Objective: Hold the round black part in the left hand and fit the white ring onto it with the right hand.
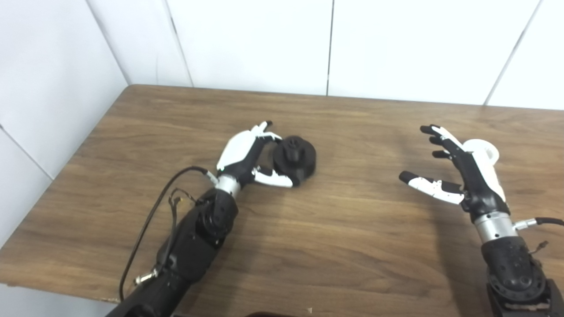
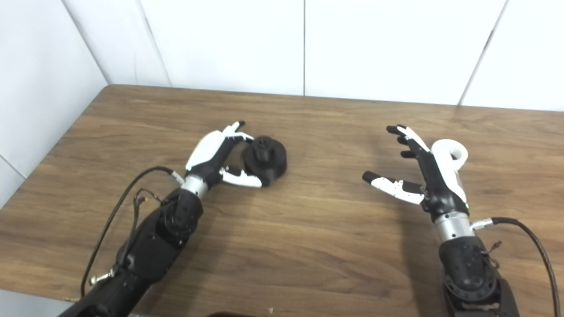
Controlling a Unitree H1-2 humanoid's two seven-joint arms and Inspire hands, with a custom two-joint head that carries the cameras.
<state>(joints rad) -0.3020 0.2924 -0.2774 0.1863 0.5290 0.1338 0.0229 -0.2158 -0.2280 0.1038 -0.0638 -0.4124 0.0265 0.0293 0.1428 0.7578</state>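
Observation:
The round black part (image 1: 296,157) rests on the wooden table (image 1: 335,246), left of centre. My left hand (image 1: 251,156) wraps its left side, with fingers on the far rim and the thumb against the near rim. The part also shows in the right eye view (image 2: 267,162). The white ring (image 1: 484,152) lies on the table at the right, partly hidden behind my right hand (image 1: 454,171). That hand is open and empty, fingers spread, held just left of the ring. The ring also shows in the right eye view (image 2: 450,153).
White wall panels (image 1: 264,44) stand close behind the table's far edge and along its left side. Cables (image 1: 154,211) hang beside my left forearm. Bare tabletop lies between the two hands.

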